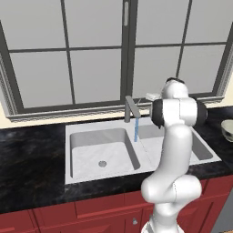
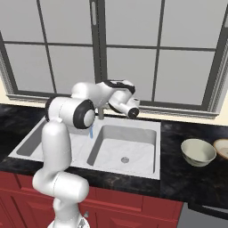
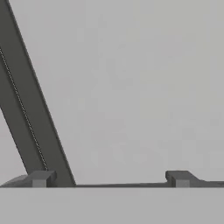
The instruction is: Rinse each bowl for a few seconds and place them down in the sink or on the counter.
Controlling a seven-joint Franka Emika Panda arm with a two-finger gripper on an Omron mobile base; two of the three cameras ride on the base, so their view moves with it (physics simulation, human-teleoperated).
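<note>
The gripper (image 3: pixel 109 178) is standing wide open and is gripping nothing; in the hand view its two tips are far apart at the bottom, and between them there is just grey glass. It is pointing at the window (image 3: pixel 131 87), with a dark window bar (image 3: pixel 26 109) running slantwise on the left of that view. Nothing is touching the fingers.

Below the gripper and a little toward the robot, the faucet (image 1: pixel 132 107) is running: a thin blue stream (image 1: pixel 135 129) is falling into the sink (image 1: pixel 91 157). Both basins are looking empty as far as I can see, though the arm is hiding part of one.

Far to the gripper's right, on the counter (image 2: pixel 187 178), a bowl (image 2: pixel 198 152) is sitting upright, and a second bowl (image 2: pixel 221 148) is just beside it, cut by the picture edge.

The risk, in my judgement, is in the long reach from here. The hand is near the window and the faucet, so a quick swing could be knocking the faucet. Also, the two bowls are lying so close that the open fingers, coming down on the nearer one, could be pushing the other one away or off the counter.
</note>
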